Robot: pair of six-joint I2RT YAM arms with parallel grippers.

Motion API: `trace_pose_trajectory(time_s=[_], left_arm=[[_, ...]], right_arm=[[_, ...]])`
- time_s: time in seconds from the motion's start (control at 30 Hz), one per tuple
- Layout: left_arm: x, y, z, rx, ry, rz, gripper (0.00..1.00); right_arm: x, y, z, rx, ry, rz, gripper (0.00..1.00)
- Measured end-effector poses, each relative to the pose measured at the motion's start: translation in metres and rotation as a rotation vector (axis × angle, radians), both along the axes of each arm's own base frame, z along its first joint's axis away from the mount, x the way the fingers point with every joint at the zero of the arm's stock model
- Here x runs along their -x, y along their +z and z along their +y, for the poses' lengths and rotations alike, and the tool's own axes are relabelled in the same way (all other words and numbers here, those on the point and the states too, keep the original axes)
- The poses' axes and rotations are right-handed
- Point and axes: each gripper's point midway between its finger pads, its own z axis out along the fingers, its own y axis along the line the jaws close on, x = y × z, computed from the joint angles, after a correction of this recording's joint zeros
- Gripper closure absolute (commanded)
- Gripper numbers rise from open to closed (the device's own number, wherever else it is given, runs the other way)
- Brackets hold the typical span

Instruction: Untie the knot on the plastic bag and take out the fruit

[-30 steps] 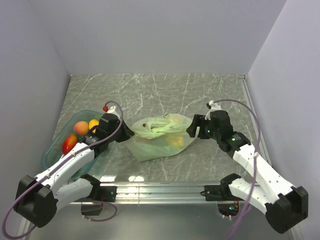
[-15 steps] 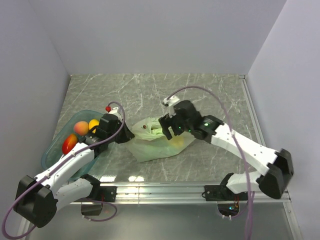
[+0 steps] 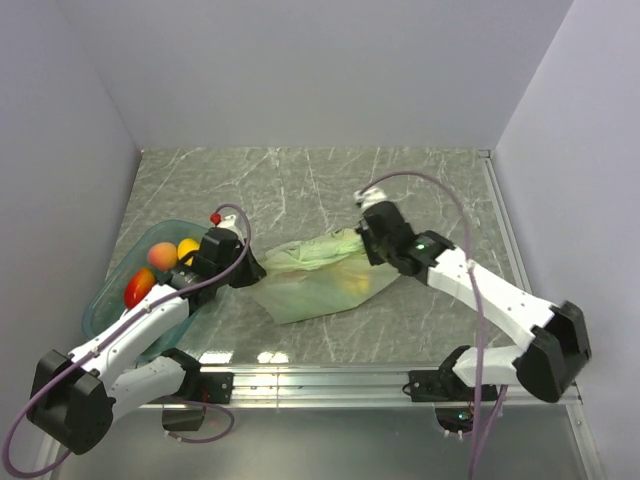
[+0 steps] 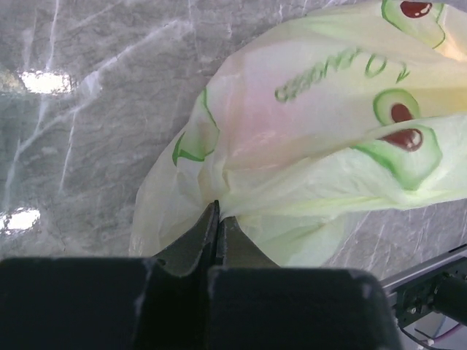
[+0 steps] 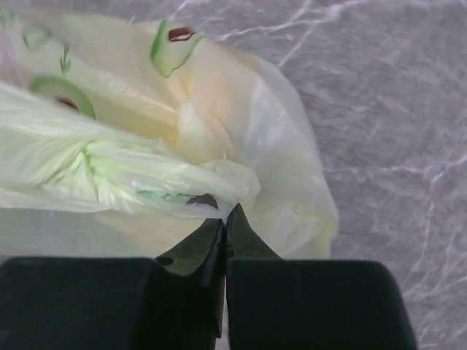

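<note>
Nearest the arms, the belly of the thin, crinkly, translucent pale-green plastic bag (image 3: 315, 290) is lying mid-table on the grey marbled table (image 3: 420, 180). The fruit (image 3: 350, 283) is showing through its film only as a yellowish blur, so nothing is out yet. Slightly farther, at the bag's left end, the left gripper (image 4: 217, 213) is pressing its fingers together on a fold of film, anchoring the bag beside the teal-blue transparent tray (image 3: 100, 300). Farther and to the right, the right gripper (image 5: 225, 215) is pinching the pointed tail of the twisted, bunched pale-green knot (image 5: 109, 182), with the handle band stretching taut between the two grippers. The untying step is under way, judging by this. Next, the right gripper is probably needing to draw the tail back through the loop while the left is holding firm. A pull straight outward is likely only tightening the tie.
</note>
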Motion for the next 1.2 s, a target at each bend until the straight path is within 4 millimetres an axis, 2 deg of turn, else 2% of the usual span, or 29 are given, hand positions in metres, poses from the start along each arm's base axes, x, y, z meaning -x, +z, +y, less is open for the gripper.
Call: trace_pose_trajectory(time_s=[0.07, 0.13, 0.2, 0.23, 0.3, 0.37, 0.43, 0.47, 0.53, 0.57, 0.63, 0.67, 0.7, 0.77, 0.83, 0.93, 1.03, 1.1, 1.2], left_arm=[[-0.001, 0.000, -0.001, -0.002, -0.001, 0.001, 0.99], [-0.006, -0.002, 0.003, -0.032, 0.008, 0.004, 0.99], [-0.013, -0.002, 0.004, -0.054, 0.016, 0.019, 0.99], [-0.020, 0.001, 0.002, -0.059, 0.016, 0.018, 0.99], [-0.036, 0.012, -0.004, -0.069, 0.012, 0.007, 0.99], [-0.056, 0.030, -0.012, -0.065, 0.005, -0.025, 0.99], [-0.078, 0.058, -0.022, -0.049, -0.003, -0.086, 0.94], [-0.084, 0.068, -0.025, -0.044, -0.007, -0.109, 0.80], [-0.096, 0.093, -0.030, -0.031, -0.016, -0.168, 0.59], [-0.099, 0.105, -0.033, -0.018, -0.018, -0.191, 0.38], [-0.101, 0.125, -0.037, 0.020, -0.024, -0.229, 0.23], [-0.099, 0.132, -0.039, 0.043, -0.020, -0.239, 0.08], [-0.096, 0.136, -0.040, 0.057, -0.024, -0.242, 0.02], [-0.082, 0.147, -0.047, 0.104, -0.027, -0.250, 0.01], [-0.060, 0.153, -0.061, 0.148, -0.044, -0.245, 0.01], [-0.024, 0.152, -0.088, 0.235, -0.082, -0.204, 0.01], [0.002, 0.123, -0.112, 0.279, -0.102, -0.102, 0.01], [0.011, 0.097, -0.125, 0.262, -0.095, -0.026, 0.01], [0.016, 0.068, -0.140, 0.224, -0.074, 0.039, 0.01]], right_arm=[[-0.003, 0.012, -0.017, -0.081, -0.059, -0.017, 1.00], [-0.006, 0.033, -0.043, -0.167, -0.147, -0.064, 1.00], [-0.007, 0.063, -0.066, -0.269, -0.224, -0.137, 1.00], [-0.005, 0.077, -0.070, -0.315, -0.238, -0.176, 1.00], [0.006, 0.102, -0.066, -0.402, -0.206, -0.222, 1.00], [0.014, 0.116, -0.059, -0.463, -0.169, -0.236, 1.00], [0.021, 0.127, -0.053, -0.520, -0.142, -0.241, 1.00], [0.024, 0.129, -0.050, -0.543, -0.132, -0.235, 1.00], [0.028, 0.129, -0.044, -0.584, -0.114, -0.222, 1.00], [0.031, 0.125, -0.042, -0.600, -0.107, -0.210, 1.00], [0.038, 0.114, -0.038, -0.624, -0.096, -0.177, 1.00], [0.041, 0.107, -0.035, -0.637, -0.092, -0.158, 1.00], [0.044, 0.098, -0.034, -0.646, -0.091, -0.137, 1.00], [0.051, 0.081, -0.033, -0.659, -0.097, -0.096, 1.00], [0.058, 0.067, -0.032, -0.671, -0.102, -0.064, 1.00], [0.063, 0.059, -0.032, -0.685, -0.104, -0.046, 1.00], [0.065, 0.060, -0.031, -0.695, -0.102, -0.045, 1.00], [0.065, 0.062, -0.030, -0.703, -0.098, -0.051, 1.00], [0.064, 0.064, -0.029, -0.708, -0.094, -0.056, 1.00]])
